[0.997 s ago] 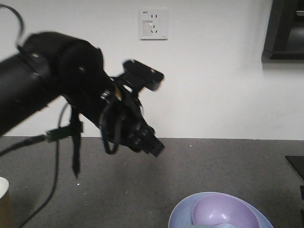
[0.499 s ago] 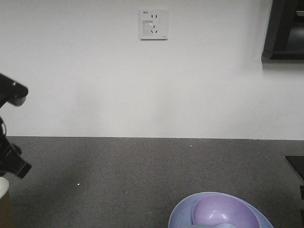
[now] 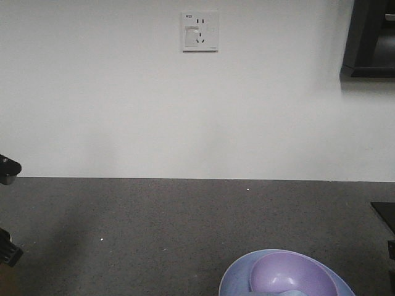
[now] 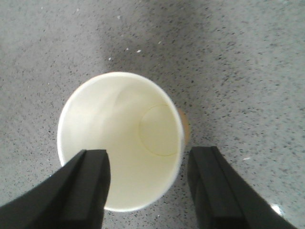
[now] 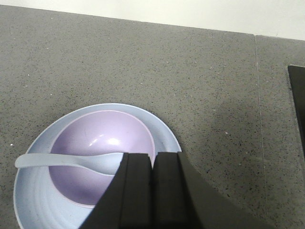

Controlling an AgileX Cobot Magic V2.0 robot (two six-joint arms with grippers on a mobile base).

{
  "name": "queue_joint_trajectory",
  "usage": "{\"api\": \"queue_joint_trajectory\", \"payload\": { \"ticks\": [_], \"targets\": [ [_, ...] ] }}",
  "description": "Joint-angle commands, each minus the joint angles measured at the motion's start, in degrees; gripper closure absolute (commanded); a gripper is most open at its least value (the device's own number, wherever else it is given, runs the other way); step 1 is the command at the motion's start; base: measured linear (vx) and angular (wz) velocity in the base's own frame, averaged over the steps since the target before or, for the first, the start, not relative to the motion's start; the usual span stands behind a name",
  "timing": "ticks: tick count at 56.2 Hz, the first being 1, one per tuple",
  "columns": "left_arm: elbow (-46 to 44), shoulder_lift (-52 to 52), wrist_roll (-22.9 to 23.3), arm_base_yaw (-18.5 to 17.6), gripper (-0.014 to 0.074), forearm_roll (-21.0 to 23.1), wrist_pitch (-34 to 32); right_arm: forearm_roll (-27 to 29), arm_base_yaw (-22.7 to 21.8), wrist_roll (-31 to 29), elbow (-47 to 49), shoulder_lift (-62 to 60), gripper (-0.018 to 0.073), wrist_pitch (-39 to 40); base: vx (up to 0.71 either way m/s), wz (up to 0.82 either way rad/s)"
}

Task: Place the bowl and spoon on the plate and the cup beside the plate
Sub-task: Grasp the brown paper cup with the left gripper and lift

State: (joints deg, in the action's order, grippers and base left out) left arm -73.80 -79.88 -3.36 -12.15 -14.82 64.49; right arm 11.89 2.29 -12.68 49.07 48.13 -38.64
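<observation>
In the left wrist view the cup [image 4: 119, 138] stands upright on the counter, its white inside facing up. My left gripper [image 4: 147, 160] hangs open above it; one finger [image 4: 83, 191] overlaps the cup's left rim and the other stands just outside its right rim. In the right wrist view the lavender bowl [image 5: 90, 136] sits on the pale blue plate [image 5: 28, 205], and the spoon [image 5: 57, 161] lies across the bowl with its handle pointing left. My right gripper [image 5: 152, 157] is shut over the bowl's right edge, hiding the spoon's scoop end. The bowl [image 3: 290, 274] and plate [image 3: 234, 280] also show at the bottom of the front view.
The dark speckled counter [image 3: 185, 222] runs back to a white wall with a socket [image 3: 199, 31]. A black cabinet [image 3: 370, 37] hangs at upper right. A black object [image 5: 298, 109] lies at the counter's right edge. Part of my left arm [image 3: 6, 246] shows at the far left.
My left arm has swung left and down out of the middle of the front view; only a small part remains at the left edge. Bowl and plate have not moved.
</observation>
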Motion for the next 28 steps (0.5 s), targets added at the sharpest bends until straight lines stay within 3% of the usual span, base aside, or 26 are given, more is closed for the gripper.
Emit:
{"api": "queue_joint_trajectory", "payload": {
  "ticks": [1,20,25,28],
  "targets": [
    [-1.2,0.57,-0.56,0.43,0.0115,-0.55,-2.75,0.47,0.13,-0.32,1.74,-0.39,0.0571,4.04,0.0,0.0],
    [-1.2,-4.83,-3.5,0.43,0.0127,4.47,-3.76,0.47,0.13,-0.32,1.74,-0.39,0.0571,4.24,0.0,0.0],
    [-1.2,-5.95,-3.57,0.43,0.0192,4.48,-3.76,0.47,0.13,-0.32,1.74,-0.39,0.0571,4.24,0.0,0.0],
    [-1.2,-6.04,-3.57,0.43,0.0283,4.48,-4.08,0.47,0.13,-0.32,1.74,-0.39,0.0571,4.24,0.0,0.0]
  ]
}}
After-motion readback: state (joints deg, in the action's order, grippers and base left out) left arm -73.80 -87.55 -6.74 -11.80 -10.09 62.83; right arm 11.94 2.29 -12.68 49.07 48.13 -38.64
